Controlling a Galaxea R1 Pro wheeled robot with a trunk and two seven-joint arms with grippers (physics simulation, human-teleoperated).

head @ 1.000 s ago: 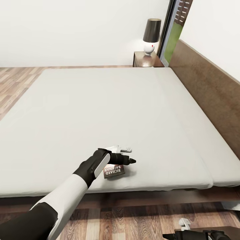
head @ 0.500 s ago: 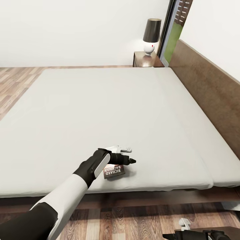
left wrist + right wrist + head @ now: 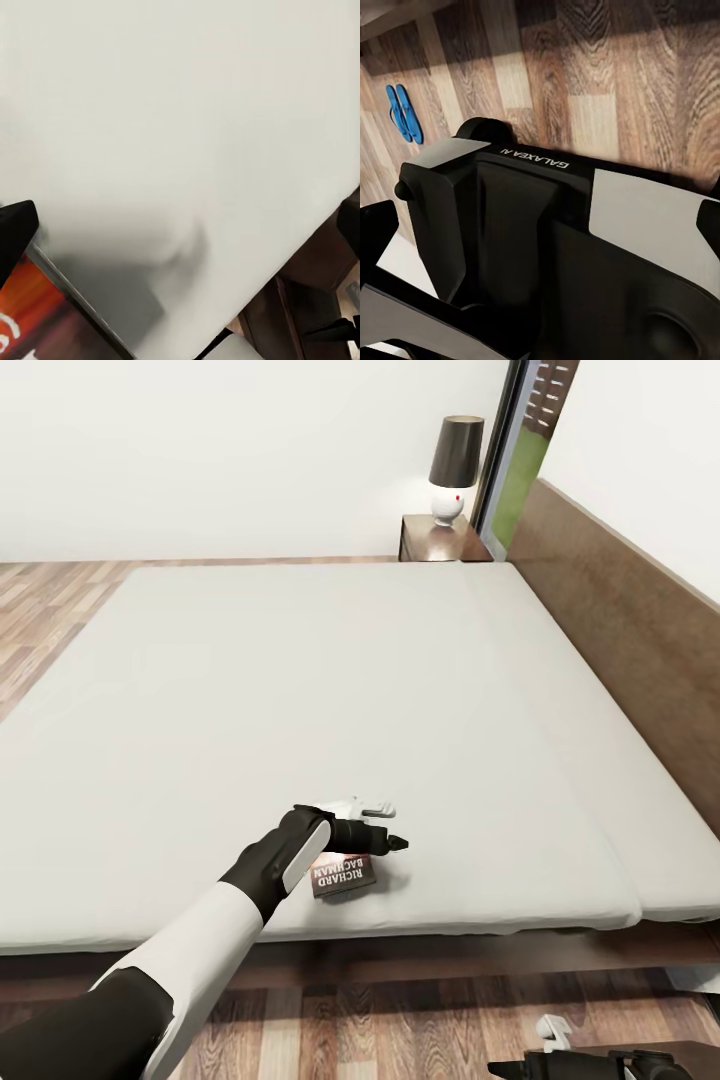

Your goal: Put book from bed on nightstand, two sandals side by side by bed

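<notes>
A: The left gripper [image 3: 385, 843] lies low over the thin dark paperback with the orange band and white "Richard Bachman" lettering [image 3: 343, 874], near the close edge of the large bed with its plain light grey mattress [image 3: 300, 690]. Are its jaws on the book?

B: I cannot tell; the dark fingers lie over the book's far edge, and the left wrist view gives just a corner of the cover [image 3: 30, 319] beside one jaw. To do this well, I'd judge the jaws should straddle the thin edge and pinch firmly before lifting, as a flat book on soft bedding slips easily.

A: And the goal?

B: The small dark-brown wooden nightstand [image 3: 440, 540] stands well beyond the jaws, past the bed's far side.

A: The right gripper [image 3: 560, 1065]?

B: Low by the wood-plank floor [image 3: 607, 67]; its jaws' state is unclear. The two bright blue sandals [image 3: 403, 112] lie together there.
</notes>
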